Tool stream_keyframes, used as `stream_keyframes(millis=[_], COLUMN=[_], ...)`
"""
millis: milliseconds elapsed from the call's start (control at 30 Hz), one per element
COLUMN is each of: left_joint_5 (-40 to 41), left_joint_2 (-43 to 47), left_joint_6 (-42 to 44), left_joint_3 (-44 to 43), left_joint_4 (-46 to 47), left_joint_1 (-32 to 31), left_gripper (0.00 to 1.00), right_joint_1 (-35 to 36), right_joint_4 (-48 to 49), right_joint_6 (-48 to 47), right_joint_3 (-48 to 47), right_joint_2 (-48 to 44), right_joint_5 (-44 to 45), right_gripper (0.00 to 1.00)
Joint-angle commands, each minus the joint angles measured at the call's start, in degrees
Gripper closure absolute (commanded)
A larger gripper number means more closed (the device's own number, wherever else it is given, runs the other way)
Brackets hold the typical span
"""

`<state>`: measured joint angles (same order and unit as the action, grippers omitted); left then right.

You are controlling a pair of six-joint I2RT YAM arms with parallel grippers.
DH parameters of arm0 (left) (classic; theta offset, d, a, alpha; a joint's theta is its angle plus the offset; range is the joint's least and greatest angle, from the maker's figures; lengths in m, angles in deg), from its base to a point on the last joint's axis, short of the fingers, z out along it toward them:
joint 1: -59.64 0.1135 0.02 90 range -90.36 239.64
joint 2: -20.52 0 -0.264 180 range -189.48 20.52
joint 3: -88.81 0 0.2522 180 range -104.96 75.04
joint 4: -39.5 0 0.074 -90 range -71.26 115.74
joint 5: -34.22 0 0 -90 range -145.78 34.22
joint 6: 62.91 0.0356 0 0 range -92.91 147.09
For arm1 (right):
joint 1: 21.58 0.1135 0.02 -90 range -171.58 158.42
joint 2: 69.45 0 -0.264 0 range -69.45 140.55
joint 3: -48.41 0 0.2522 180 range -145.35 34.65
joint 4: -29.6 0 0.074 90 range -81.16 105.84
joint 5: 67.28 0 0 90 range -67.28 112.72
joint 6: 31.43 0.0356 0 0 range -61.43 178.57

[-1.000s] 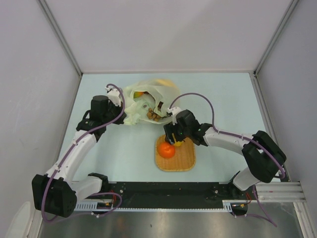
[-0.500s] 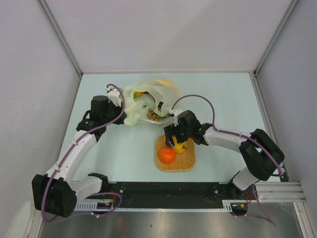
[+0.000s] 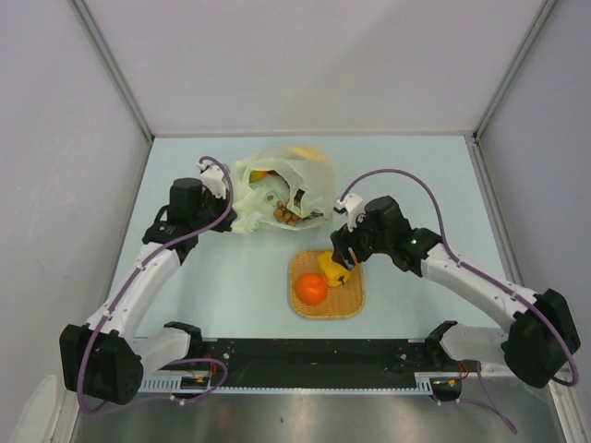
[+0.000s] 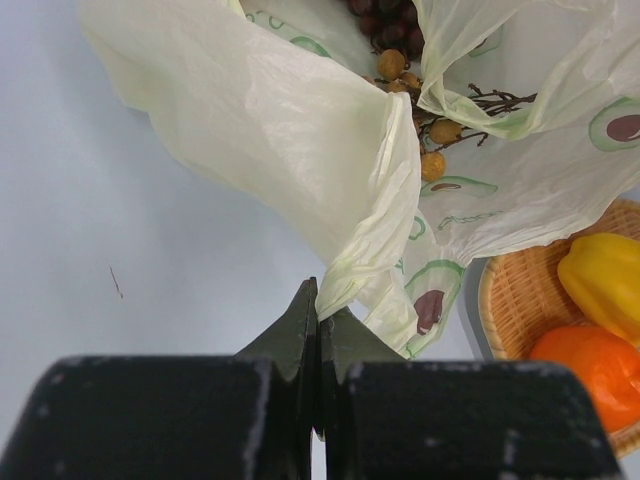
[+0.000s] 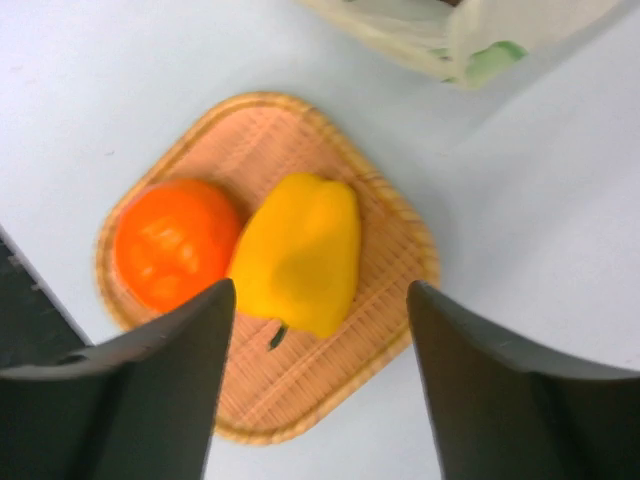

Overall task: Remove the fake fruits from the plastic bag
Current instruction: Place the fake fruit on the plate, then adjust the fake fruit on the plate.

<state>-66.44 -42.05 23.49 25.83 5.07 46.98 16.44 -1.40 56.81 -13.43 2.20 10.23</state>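
The pale yellow-green plastic bag (image 3: 277, 189) lies at the table's back middle, a brown nut cluster (image 3: 286, 216) showing at its mouth. My left gripper (image 3: 224, 197) is shut on the bag's edge (image 4: 350, 280). The nut cluster (image 4: 420, 130) and dark grapes (image 4: 385, 25) show inside in the left wrist view. The orange (image 3: 312, 289) and the yellow pepper (image 3: 333, 269) lie on the woven mat (image 3: 346, 300). My right gripper (image 3: 343, 257) is open and empty above the mat. In the right wrist view the pepper (image 5: 300, 250) and the orange (image 5: 175, 245) lie below its fingers.
White enclosure walls stand on the left, back and right. A black rail (image 3: 314, 365) runs along the table's near edge. The mat (image 5: 390, 260) sits just in front of the bag's mouth.
My right gripper moved away from the yellow pepper on the mat beside the orange, closed slightly, and lifted back to the right. The orange shifted slightly toward the near edge. The left arm held still.
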Motion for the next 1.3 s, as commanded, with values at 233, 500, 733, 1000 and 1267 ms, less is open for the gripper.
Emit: stream_keyframes(millis=[233,500,733,1000,1267], left_joint_5=[0.3,0.3,0.7,0.4,0.5], left_joint_2=[2.1,3.3,4.3,4.3,5.3], left_joint_6=[0.4,0.7,0.9,0.4,1.5], left_joint_3=[0.3,1.0,1.2,0.8,0.4], left_joint_4=[1.3,-0.4,-0.5,0.2,-1.0], left_joint_1=[0.3,0.4,0.4,0.5,1.1], left_gripper=[1.0,1.0,1.0,1.0,1.0], right_joint_1=[10.7,13.1,12.1,8.7,6.5], right_joint_4=[-19.0,-7.7,-1.9,-3.1,-10.7], right_joint_6=[-25.1,-22.9,-17.2,-14.9,-16.2], right_joint_3=[-0.8,-2.4,-6.2,-10.7,-14.4], right_joint_2=[3.5,11.0,17.8,20.5,16.9], right_joint_5=[-16.8,-18.9,-17.2,-17.7,-21.5], right_gripper=[1.0,1.0,1.0,1.0,0.98])
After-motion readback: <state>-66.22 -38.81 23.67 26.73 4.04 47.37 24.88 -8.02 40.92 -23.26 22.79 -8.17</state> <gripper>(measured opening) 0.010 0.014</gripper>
